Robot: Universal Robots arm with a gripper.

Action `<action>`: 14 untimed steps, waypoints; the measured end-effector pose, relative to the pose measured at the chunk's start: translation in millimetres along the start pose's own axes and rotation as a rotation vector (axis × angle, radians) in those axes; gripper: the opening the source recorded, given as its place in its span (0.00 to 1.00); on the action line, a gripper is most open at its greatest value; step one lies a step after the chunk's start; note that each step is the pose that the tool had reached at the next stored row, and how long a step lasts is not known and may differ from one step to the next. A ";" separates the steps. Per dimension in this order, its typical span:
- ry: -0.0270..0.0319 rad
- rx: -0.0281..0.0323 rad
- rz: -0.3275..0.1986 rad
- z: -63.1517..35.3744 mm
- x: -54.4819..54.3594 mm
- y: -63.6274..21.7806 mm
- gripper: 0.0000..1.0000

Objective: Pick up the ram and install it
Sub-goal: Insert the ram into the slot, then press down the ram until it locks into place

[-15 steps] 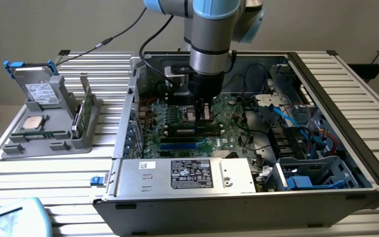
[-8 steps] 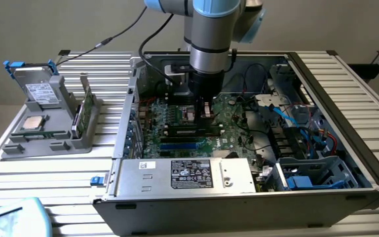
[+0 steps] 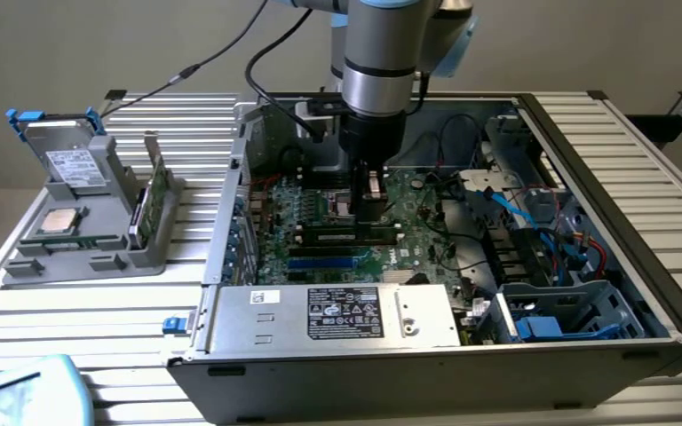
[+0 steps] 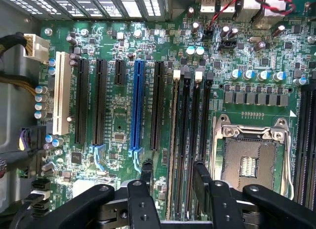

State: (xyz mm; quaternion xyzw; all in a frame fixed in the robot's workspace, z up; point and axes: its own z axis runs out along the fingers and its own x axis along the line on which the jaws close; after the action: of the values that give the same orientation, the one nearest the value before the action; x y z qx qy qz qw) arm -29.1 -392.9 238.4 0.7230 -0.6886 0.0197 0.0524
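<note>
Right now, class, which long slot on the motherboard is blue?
The blue slot between a short black slot and a long black one; the rest are black, except one white slot.

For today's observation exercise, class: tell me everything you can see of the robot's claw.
The claw is matt black, with bolted linkages and two slim fingers. The fingers stand apart with nothing between them: open. It hangs from the grey arm inside the open computer case, pointing down over the black memory slots beside the empty CPU socket. Whether it touches them cannot be told.
</note>
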 end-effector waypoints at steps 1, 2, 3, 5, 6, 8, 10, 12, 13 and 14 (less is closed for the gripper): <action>-0.0001 0.0001 0.000 -0.5 0.0 0.0 0.45; -0.0002 0.0001 0.000 -0.4 0.0 0.0 0.45; -0.0009 0.0002 0.000 -0.4 0.0 0.0 0.43; -0.0008 0.0002 0.000 -0.4 0.0 0.0 0.37; -0.0008 0.0001 0.000 -0.5 0.0 0.0 0.31; -0.0007 0.0001 0.000 -0.5 0.0 0.0 0.25; -0.0007 0.0001 0.000 -0.5 0.0 0.0 0.13; -0.0007 0.0001 0.000 -0.5 0.0 0.0 0.10; -0.0006 0.0001 0.000 -0.5 0.0 0.0 0.10; -0.0007 0.0001 0.000 -0.5 0.0 0.0 0.10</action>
State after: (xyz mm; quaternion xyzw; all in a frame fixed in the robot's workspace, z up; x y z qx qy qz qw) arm -29.1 -392.9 238.9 0.7230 -0.6886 0.0195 0.0521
